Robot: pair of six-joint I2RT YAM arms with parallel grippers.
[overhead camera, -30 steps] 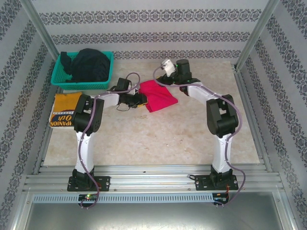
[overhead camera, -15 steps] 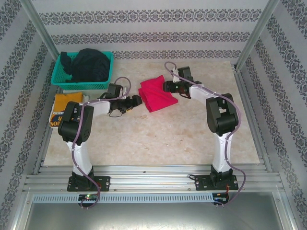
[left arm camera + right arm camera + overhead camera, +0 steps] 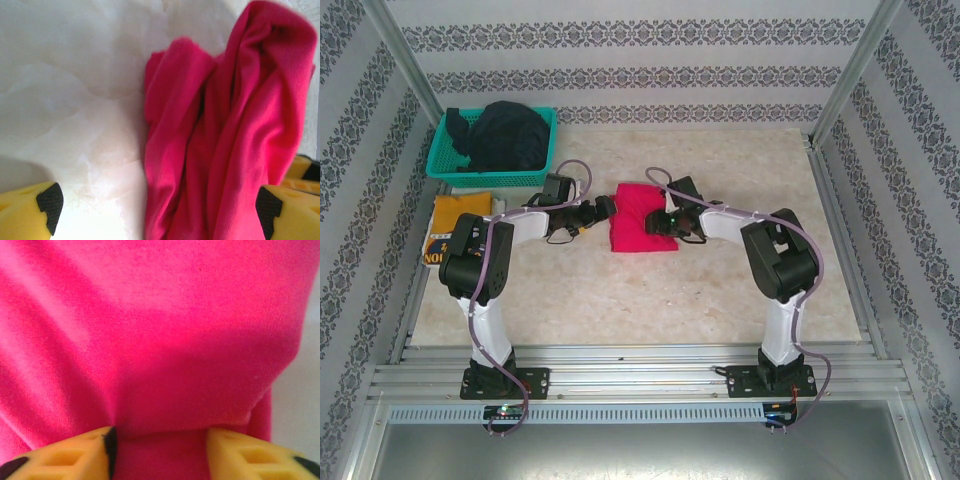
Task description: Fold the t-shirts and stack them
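Observation:
The red t-shirt [image 3: 640,232] lies folded in a rough rectangle on the table's middle. My left gripper [image 3: 604,208] stands open at its left edge; in the left wrist view [image 3: 157,202] the yellow fingers [image 3: 25,215] are wide apart with rumpled red cloth [image 3: 225,125] lying ahead and between them. My right gripper [image 3: 666,222] reaches in from the shirt's right side. Its fingers [image 3: 75,455] are half open over a thick fold of red cloth [image 3: 160,340]. The mustard-yellow t-shirt [image 3: 452,222] lies at the left, partly behind my left arm. Dark t-shirts [image 3: 505,135] are heaped in the basket.
The teal mesh basket [image 3: 445,172] stands at the back left, just behind the yellow shirt. Patterned walls and metal posts close in the table on three sides. Bare tabletop [image 3: 650,300] stretches in front of the red shirt and to the right.
My right gripper came down and toward me from the shirt's far corner and closed partway over the cloth. The red shirt slid toward me and squared up. My left gripper opened and let go.

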